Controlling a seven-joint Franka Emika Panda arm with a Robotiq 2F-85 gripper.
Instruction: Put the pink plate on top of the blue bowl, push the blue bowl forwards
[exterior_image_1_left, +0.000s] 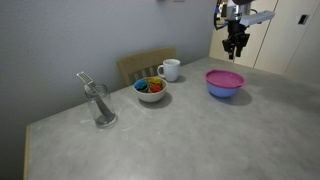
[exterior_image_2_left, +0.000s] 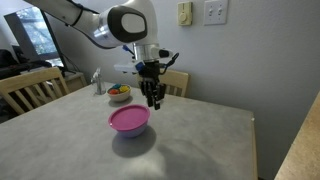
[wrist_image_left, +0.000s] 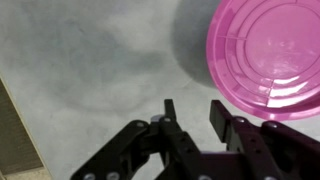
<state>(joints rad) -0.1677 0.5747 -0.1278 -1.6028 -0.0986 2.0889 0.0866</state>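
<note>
Hovering above the worktop, the hand has its two fingers parted with nothing between them. Below it and a little to one side lies the pink plate, resting on top of the blue bowl in both exterior views. Farther from the hand stand a white mug, a white bowl with colourful contents, and farthest, a glass.

Black two-finger gripper hangs pointing straight down, raised in air. Jaws parted, nothing held between them. White jointed arm arches in above it.
</note>
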